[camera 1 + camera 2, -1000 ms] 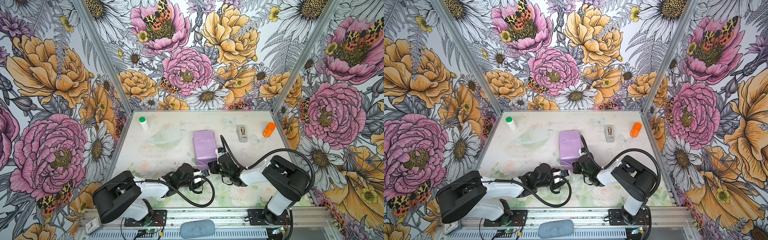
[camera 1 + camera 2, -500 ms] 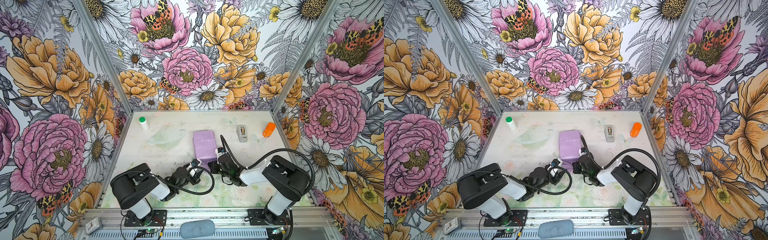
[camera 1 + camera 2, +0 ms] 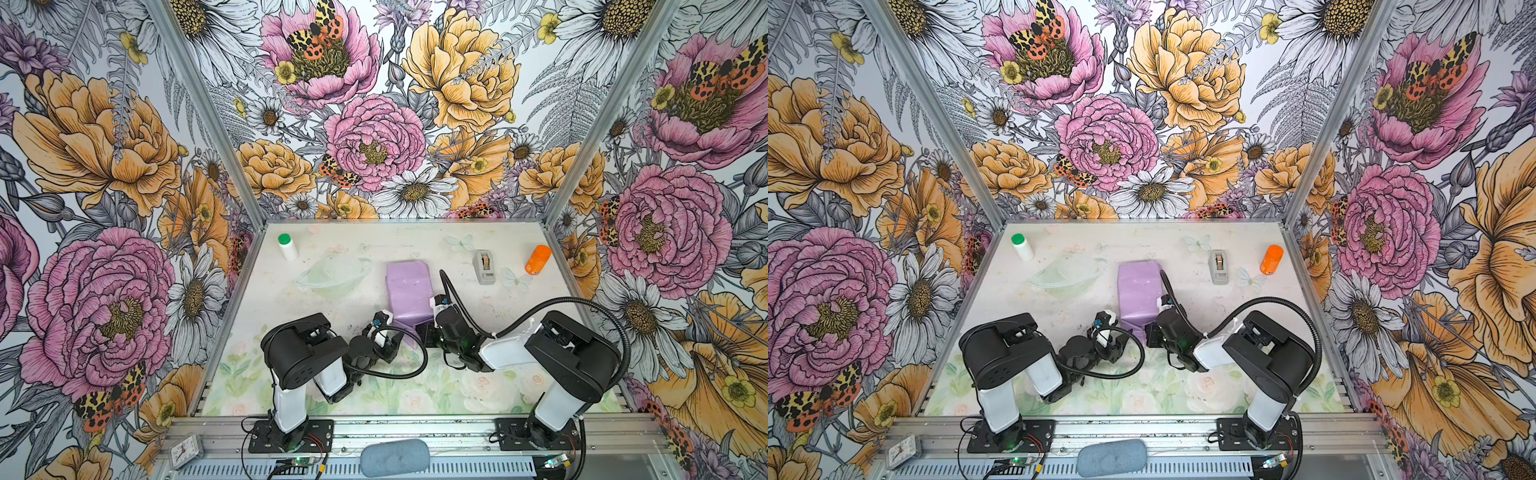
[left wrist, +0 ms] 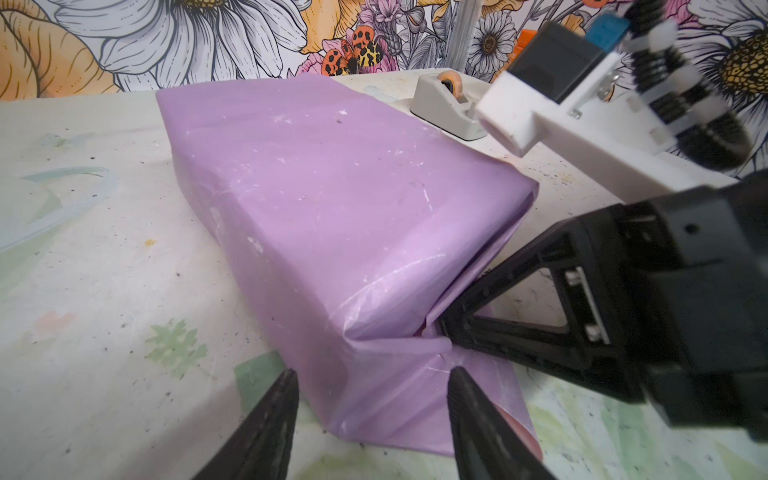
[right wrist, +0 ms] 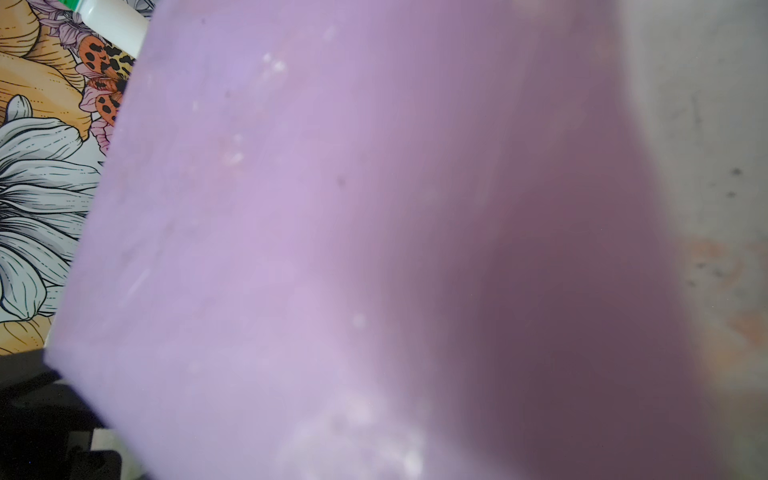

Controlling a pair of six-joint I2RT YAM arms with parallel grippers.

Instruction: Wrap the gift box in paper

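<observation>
Now, end-fold step: thin creased lilac paper (image 3: 409,291) already round gift box, hidden inside, mid-table. Black right gripper (image 4: 441,329) clenched on near end fold; black left gripper (image 4: 374,415) jaws apart, empty, astride bottom flap. Next, likely: pinch flap, fold up.

The left arm (image 3: 305,357) and right arm (image 3: 571,355) pair bulky matte-black joint housings with glossy white link shells. Black ribbed cables (image 3: 573,300) loop alongside (cinched with white ties), and the right gripper (image 4: 441,330) has black, open-framed triangular fingers (image 4: 519,347).
</observation>
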